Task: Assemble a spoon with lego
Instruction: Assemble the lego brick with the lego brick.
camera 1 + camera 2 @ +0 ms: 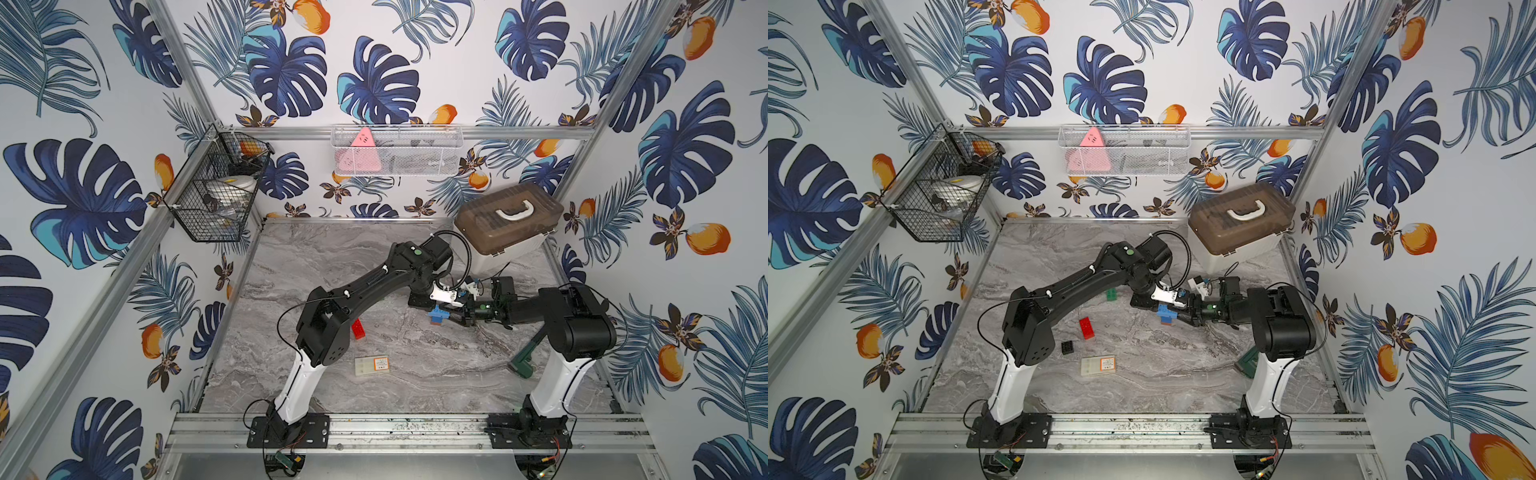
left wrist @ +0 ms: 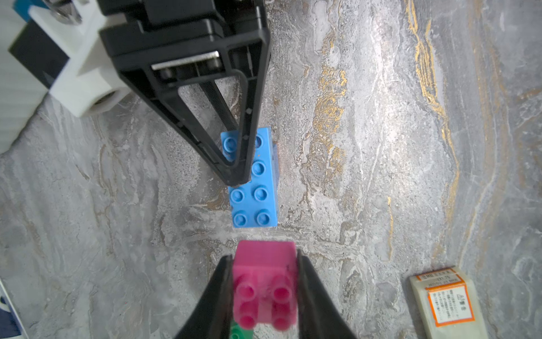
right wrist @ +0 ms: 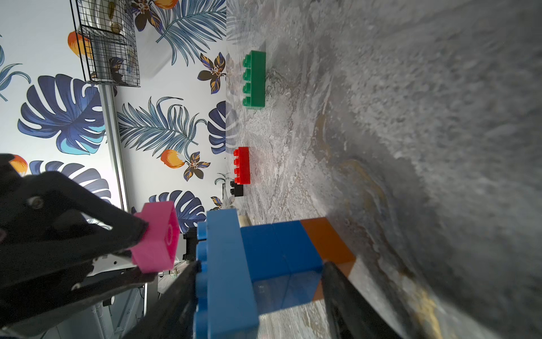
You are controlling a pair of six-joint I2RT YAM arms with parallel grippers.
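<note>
The left gripper (image 2: pixel 264 256) has its fingers pressed tight against two sides of the pink brick (image 2: pixel 264 281). The brick hangs in the air with its hollow underside turned toward the studs below, close to them but not touching, and it seems to sit over one end of the wide blue brick rather than square on it. That wide brick tops the spoon (image 3: pixel 275 249) as built so far: an orange brick on the marble table (image 1: pixel 299 257), blue bricks on that, and the wide one across the top, studs up. The right gripper (image 3: pixel 261 265) comes in low from the side, turned so that one finger lies on the top studs and the other sits down by the stem near the orange brick. The stack fills the gap between them, but I cannot tell whether they really squeeze it. In a top view the spoon (image 1: pixel 435 316) stands right of the table's middle, where the two arms meet. Off to the left, well apart from it, lie the green brick (image 1: pixel 1111 294), the red brick (image 1: pixel 1086 327) and the small black brick (image 1: pixel 1067 347), and nearer the front the flat beige box (image 1: pixel 1098 365) with its orange label. A dark green tool (image 1: pixel 1246 360) lies by the right arm's base, and a brown-lidded storage box (image 1: pixel 507 224) stands in the far right corner.
</note>
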